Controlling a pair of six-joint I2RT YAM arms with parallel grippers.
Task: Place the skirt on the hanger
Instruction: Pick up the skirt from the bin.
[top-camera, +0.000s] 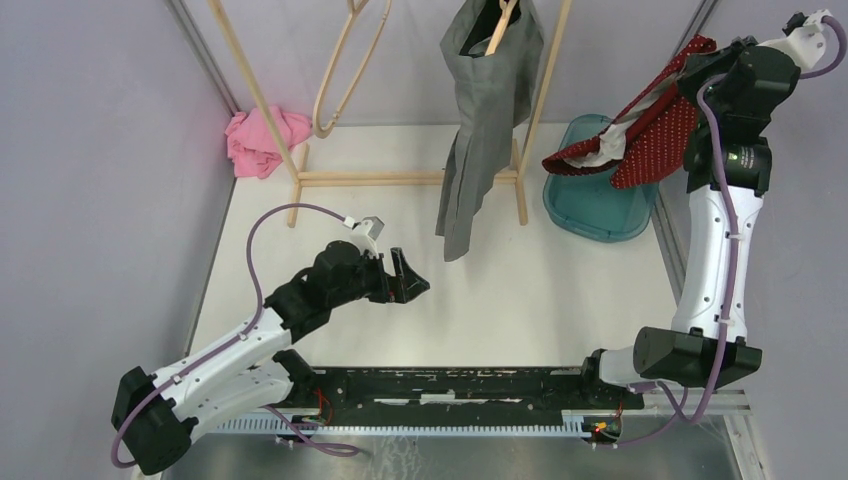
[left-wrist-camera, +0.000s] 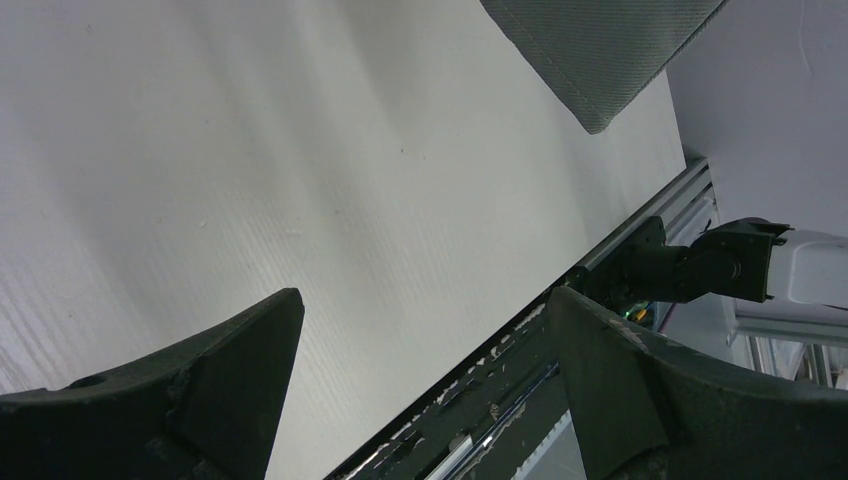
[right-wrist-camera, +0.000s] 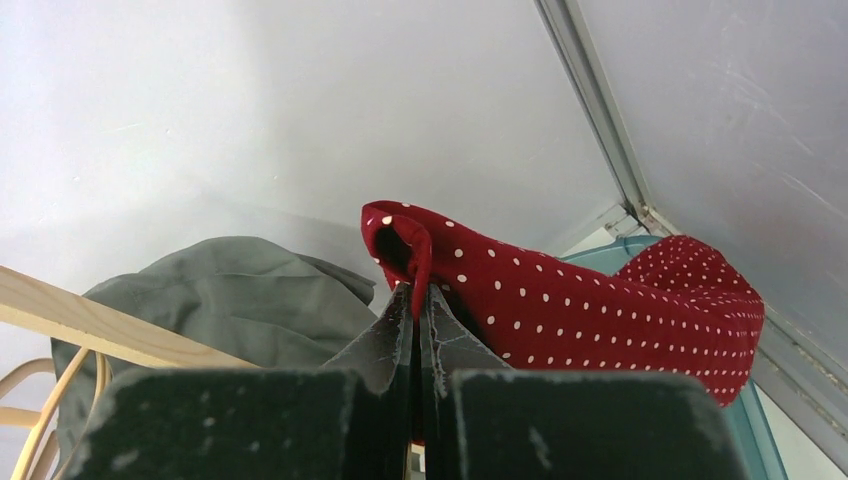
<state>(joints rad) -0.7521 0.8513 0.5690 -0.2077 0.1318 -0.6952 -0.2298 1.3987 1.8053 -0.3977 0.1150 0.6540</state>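
Three grey walls (top-camera: 95, 150) around white table (top-camera: 530, 310)

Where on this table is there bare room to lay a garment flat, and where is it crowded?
Free: the white table stretch between the left claw and the right arm, in front of the hanging grey garment. Crowded: the back, with wooden rack, pink cloth and teal tub.

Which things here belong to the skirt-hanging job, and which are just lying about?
Job: red dotted skirt, right gripper holding it, empty hanger, wooden rack.
Lying about: grey garment already hung, pink cloth, teal bin, open left gripper.
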